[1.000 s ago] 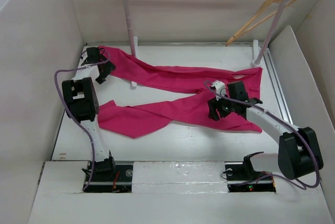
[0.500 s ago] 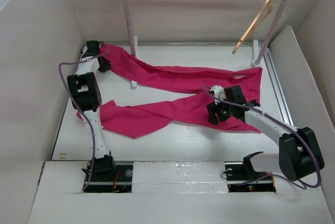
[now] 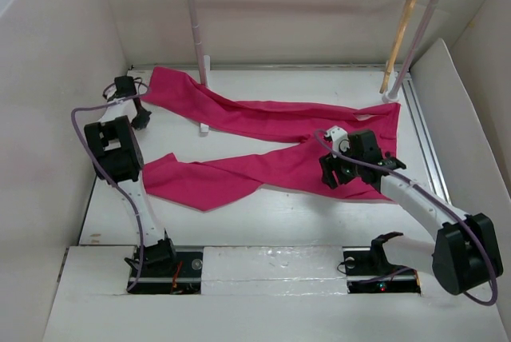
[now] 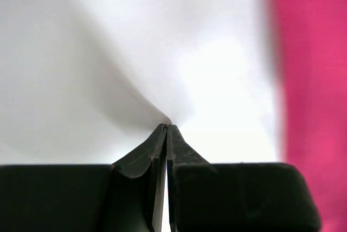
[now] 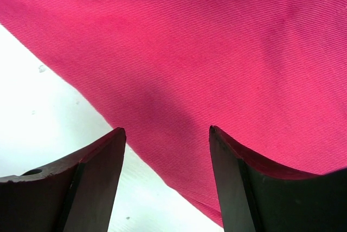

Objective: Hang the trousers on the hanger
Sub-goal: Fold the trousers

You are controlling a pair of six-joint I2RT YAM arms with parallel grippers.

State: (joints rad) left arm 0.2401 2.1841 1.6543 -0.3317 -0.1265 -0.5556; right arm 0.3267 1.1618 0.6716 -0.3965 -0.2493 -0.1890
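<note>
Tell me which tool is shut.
The left tool: its fingers meet with nothing between them. The right tool stands open above the trousers.

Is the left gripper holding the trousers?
No, the left gripper is shut with nothing between its tips, and the trousers lie off to its side.

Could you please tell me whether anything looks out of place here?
Yes: the left end effector is shut on nothing above the table; the trousers lie beside it, not gripped.
</note>
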